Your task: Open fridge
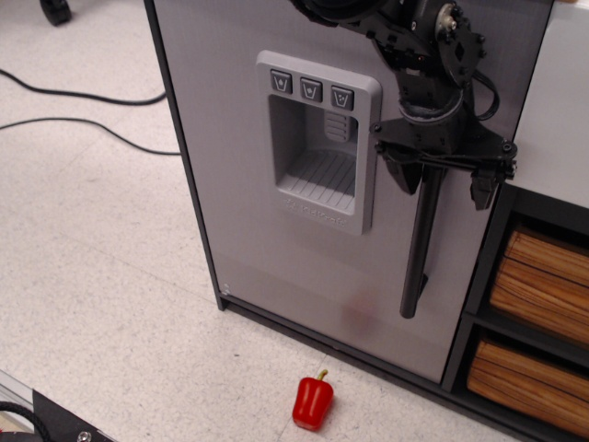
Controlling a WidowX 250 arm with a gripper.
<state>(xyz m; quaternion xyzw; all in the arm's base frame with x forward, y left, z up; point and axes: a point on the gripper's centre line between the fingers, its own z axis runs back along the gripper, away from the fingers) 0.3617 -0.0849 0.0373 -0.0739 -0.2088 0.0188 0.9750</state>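
The gripper [444, 184] is wide apart around the black handle [420, 249] of the fridge [248, 239]; squeeze it, then pull.

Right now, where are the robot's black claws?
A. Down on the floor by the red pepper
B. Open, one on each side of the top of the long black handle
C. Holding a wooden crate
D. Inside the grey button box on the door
B: the gripper hangs open at the fridge door, its two fingers on either side of the upper end of the handle, not closed on it.
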